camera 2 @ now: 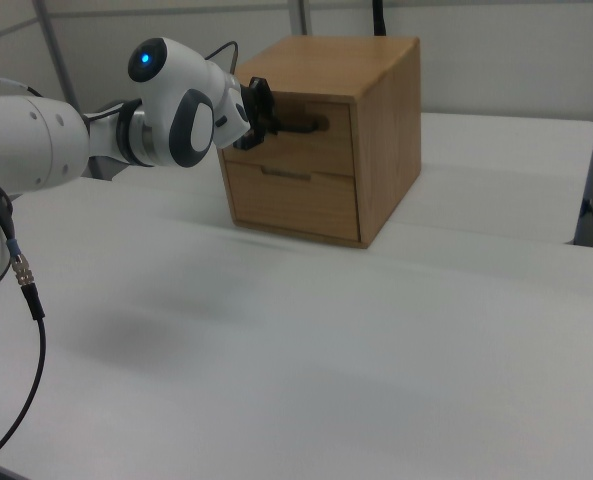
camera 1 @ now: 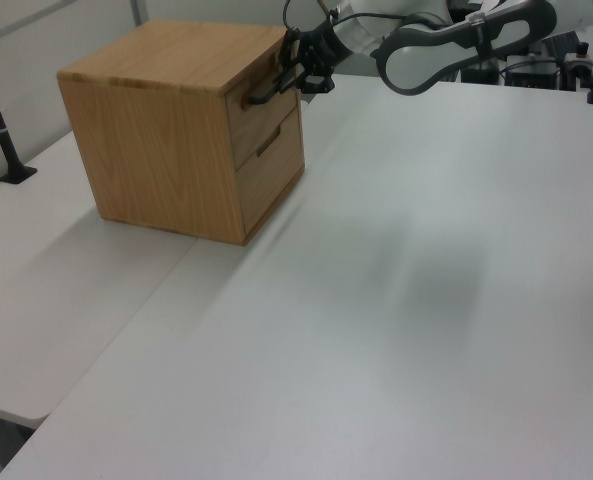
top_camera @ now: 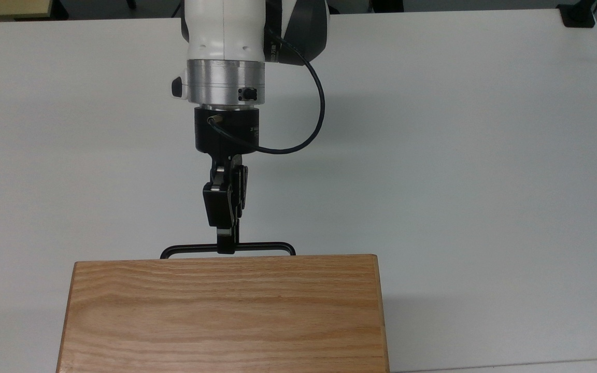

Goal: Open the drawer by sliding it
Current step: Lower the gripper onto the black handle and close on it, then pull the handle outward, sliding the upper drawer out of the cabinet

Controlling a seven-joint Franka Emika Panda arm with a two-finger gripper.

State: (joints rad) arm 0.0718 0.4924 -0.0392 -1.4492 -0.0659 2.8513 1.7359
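Hand sits at the black bar handle of the top drawer, tip overlapping the bar a bit toward the top view's left of its middle. Fingers look narrow, about closed round the bar, but can't tell for sure if they actually pinch it. Drawer is flush in the cabinet, not slid out; in the top view just the handle pokes past the cabinet's top edge. Left view: hand meets the handle's far end at the cabinet's upper front corner, arm reaching in from the left view's upper right. Right view: hand is at the handle on the upper drawer front, w/ a 2nd drawer below it, also shut. Cabinet stands on the white surface, near the top view's bottom edge. Black cable loops off the wrist.
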